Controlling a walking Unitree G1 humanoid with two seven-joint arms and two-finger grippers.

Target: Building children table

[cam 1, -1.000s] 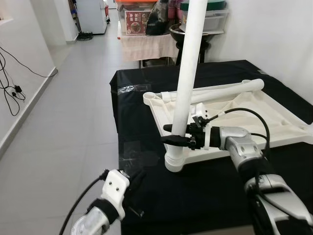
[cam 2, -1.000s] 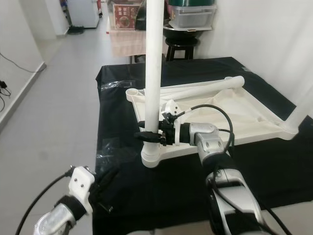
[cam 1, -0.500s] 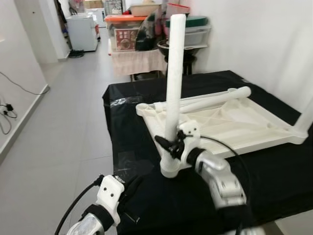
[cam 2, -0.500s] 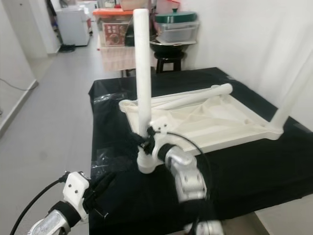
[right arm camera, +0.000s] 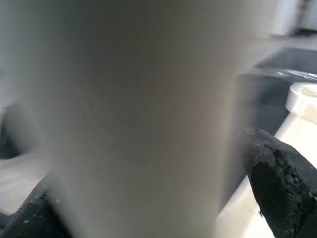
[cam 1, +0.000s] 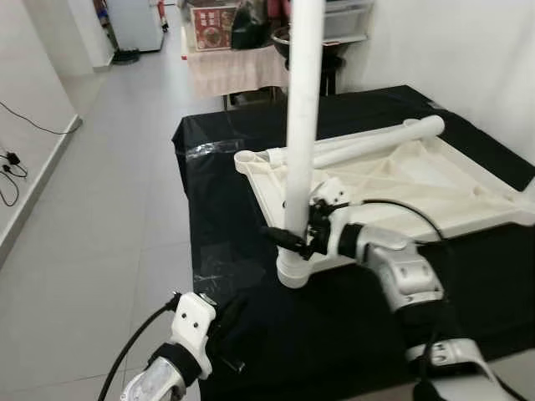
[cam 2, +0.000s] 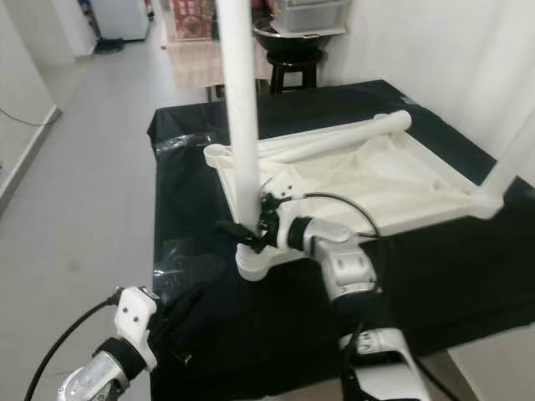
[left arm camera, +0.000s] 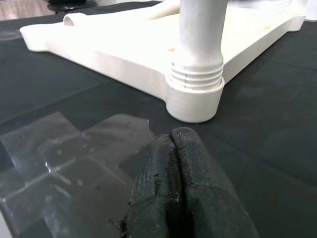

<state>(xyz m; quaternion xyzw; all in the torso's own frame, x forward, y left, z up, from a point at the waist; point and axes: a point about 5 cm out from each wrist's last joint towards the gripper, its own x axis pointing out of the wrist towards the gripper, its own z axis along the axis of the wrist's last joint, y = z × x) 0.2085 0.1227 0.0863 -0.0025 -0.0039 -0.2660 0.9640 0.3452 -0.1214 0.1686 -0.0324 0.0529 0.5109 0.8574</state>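
The upright white leg [cam 1: 301,109] has the right gripper's open fingers around it low down, just above the tabletop's [cam 1: 435,180] corner socket [left arm camera: 194,101]. Near that socket, the left gripper [left arm camera: 179,193] is pressed together.

Upturned tabletop [cam 1: 435,180] on the cloth-covered table [cam 1: 217,192], upright leg [cam 1: 301,117] at its near-left corner, another leg [cam 1: 376,144] lying behind.

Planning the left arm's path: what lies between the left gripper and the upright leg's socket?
In the left wrist view, just black cloth and clear tape lie between the left gripper and the socket.
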